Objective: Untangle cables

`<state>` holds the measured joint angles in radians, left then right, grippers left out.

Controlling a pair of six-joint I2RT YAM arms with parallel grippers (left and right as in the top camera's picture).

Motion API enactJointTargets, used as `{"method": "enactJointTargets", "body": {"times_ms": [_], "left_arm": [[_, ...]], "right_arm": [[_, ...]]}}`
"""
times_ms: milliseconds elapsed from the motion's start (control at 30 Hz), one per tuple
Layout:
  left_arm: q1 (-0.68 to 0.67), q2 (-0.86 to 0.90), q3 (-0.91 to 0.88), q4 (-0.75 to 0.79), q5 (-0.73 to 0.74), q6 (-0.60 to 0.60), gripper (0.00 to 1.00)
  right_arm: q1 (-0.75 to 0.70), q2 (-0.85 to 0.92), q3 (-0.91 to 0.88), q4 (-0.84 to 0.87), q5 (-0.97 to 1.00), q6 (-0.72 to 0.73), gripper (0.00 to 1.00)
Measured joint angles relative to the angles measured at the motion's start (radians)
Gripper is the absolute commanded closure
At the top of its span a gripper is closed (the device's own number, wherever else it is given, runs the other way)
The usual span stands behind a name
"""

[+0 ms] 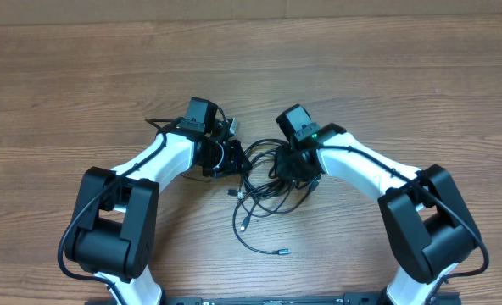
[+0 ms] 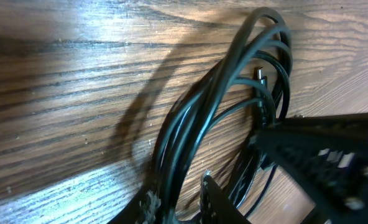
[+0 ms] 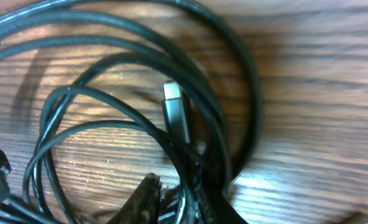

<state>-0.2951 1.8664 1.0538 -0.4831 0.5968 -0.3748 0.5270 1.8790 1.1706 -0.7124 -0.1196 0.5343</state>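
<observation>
The cables [image 1: 264,188] are thin black cords lying in a tangle of loops on the wooden table [image 1: 81,76] between my two grippers. My left gripper [image 1: 228,158] sits at the tangle's left edge. In the left wrist view a bundle of cables [image 2: 190,121] runs down between its fingers [image 2: 148,208], and the left gripper [image 2: 181,202] is shut on it. My right gripper [image 1: 295,169] is at the tangle's upper right. In the right wrist view the right gripper [image 3: 179,196] is part open around crossing cables [image 3: 253,99], just below a silver-tipped plug [image 3: 174,106].
Two loose cable ends trail toward the front, one plug [image 1: 245,227] near the tangle and one [image 1: 282,252] farther out. A small plug [image 2: 260,77] lies inside the loop in the left wrist view, and the other arm's black body [image 2: 321,155] stands close on the right.
</observation>
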Motion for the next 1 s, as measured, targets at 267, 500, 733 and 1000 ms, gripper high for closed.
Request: {"method": "enactJointTargets", "body": {"times_ms": [267, 500, 733, 1000], "left_arm": [[0.0, 0.0, 0.0, -0.001, 0.0, 0.012, 0.8], [0.0, 0.0, 0.0, -0.002, 0.0, 0.012, 0.8], [0.0, 0.0, 0.0, -0.003, 0.0, 0.012, 0.8], [0.0, 0.0, 0.0, -0.003, 0.0, 0.013, 0.8]], "right_arm": [[-0.01, 0.003, 0.15, -0.071, -0.037, -0.057, 0.74], [0.023, 0.015, 0.108, -0.063, -0.03, -0.068, 0.74], [0.027, 0.078, 0.07, -0.04, 0.006, -0.069, 0.74], [0.027, 0.082, 0.09, -0.111, 0.002, -0.087, 0.73]]}}
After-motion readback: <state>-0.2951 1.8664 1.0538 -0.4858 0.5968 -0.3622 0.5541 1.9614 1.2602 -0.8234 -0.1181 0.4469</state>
